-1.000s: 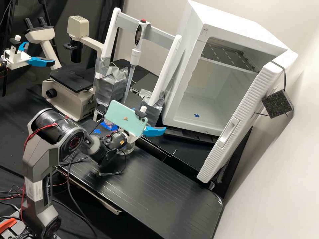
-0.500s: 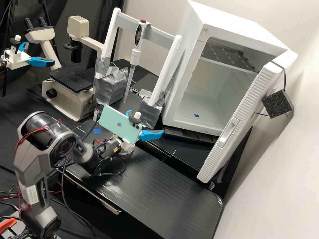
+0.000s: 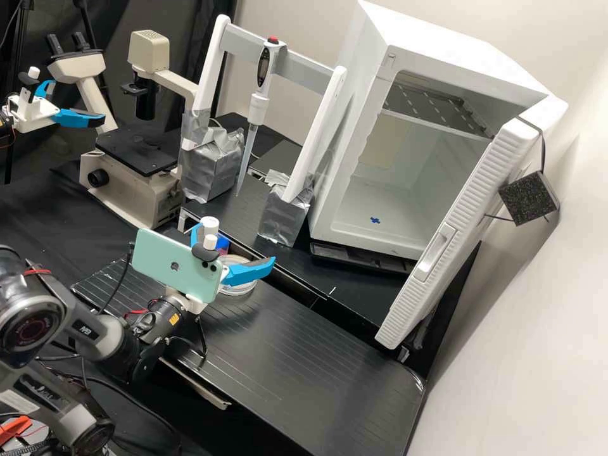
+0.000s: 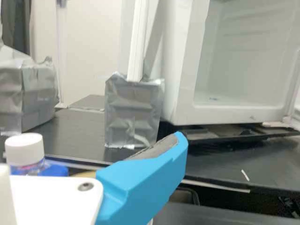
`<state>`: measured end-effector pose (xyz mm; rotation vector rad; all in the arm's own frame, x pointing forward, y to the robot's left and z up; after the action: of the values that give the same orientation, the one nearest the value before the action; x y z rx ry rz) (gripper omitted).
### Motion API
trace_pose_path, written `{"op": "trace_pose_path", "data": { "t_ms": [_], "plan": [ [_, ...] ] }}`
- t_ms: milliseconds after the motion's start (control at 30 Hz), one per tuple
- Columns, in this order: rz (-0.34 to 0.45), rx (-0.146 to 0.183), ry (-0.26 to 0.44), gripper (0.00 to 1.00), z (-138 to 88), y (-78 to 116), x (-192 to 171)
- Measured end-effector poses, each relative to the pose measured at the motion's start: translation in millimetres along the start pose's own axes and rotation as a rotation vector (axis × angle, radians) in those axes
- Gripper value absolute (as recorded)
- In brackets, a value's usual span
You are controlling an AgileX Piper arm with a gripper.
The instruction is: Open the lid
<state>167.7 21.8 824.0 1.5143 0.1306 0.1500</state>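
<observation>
Arm (image 3: 104, 334) drawn back, crossing bench edge (image 3: 197, 385); jaws spread apart near white-capped bottle (image 3: 209, 223), round dish (image 3: 237, 290)

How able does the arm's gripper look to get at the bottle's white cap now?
Probably yes: the gripper is open and near the white cap, with nothing visible covering that cap, though the arm may need to realign first.

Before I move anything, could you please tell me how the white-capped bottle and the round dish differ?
The bottle is narrow and stands taller, while the dish is wide and low. The bottle carries a white cap; the dish looks pale and glassy. Both look round.
</observation>
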Motion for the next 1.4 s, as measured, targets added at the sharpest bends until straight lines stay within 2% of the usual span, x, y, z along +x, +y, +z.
{"op": "trace_pose_path", "data": {
  "t_ms": [167,333,467,833,1400],
  "plan": [
    [0.000,0.015,-0.025,1.00,7.4,5.4,-3.7],
    [-0.034,-0.001,-0.022,1.00,9.3,3.5,-4.5],
    [-0.065,0.001,-0.025,1.00,11.9,1.6,-5.2],
    [-0.064,-0.002,-0.063,1.00,19.7,4.1,-7.4],
    [-0.085,0.007,-0.057,1.00,19.6,0.8,-6.1]
  ]
}}
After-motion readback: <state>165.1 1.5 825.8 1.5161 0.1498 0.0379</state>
